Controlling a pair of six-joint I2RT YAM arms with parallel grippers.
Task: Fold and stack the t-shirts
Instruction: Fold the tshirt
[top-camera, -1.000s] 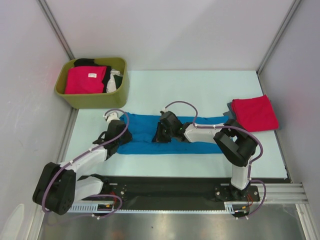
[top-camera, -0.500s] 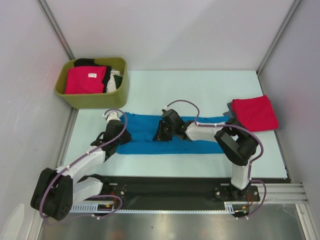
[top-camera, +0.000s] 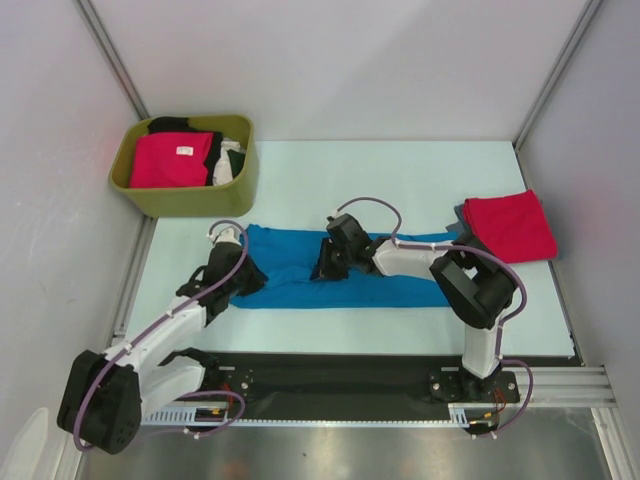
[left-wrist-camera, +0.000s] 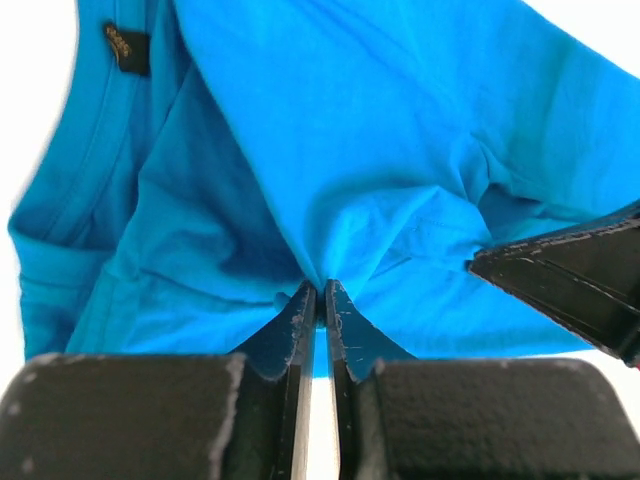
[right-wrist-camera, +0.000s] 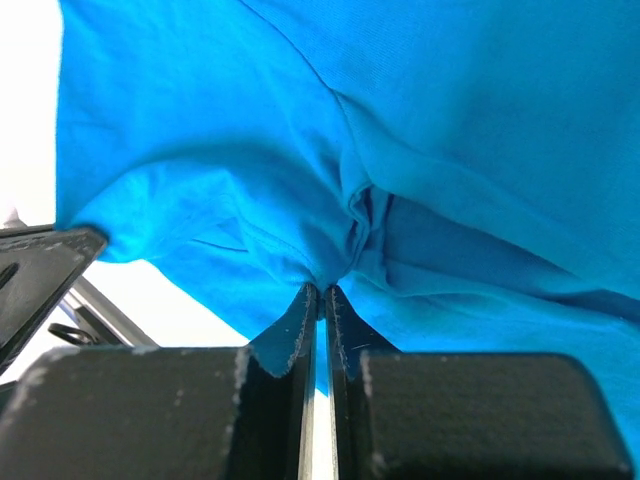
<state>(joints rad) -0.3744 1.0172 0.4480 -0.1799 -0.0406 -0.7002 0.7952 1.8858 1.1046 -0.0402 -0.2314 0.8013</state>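
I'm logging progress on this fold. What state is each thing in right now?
blue t-shirt: laid out in a long band, bunched where gripped.
left gripper: fingers shut on the blue t-shirt.
right gripper: fingers shut on the blue t-shirt.
red t-shirt: folded, at the table's right side.
green tub: holds a pink t-shirt and other cloth.

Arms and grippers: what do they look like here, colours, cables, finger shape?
The left arm and right arm are white tubes with black joints; a purple cable loops along each. The left gripper and right gripper have black fingers tapering to thin, scuffed tips.
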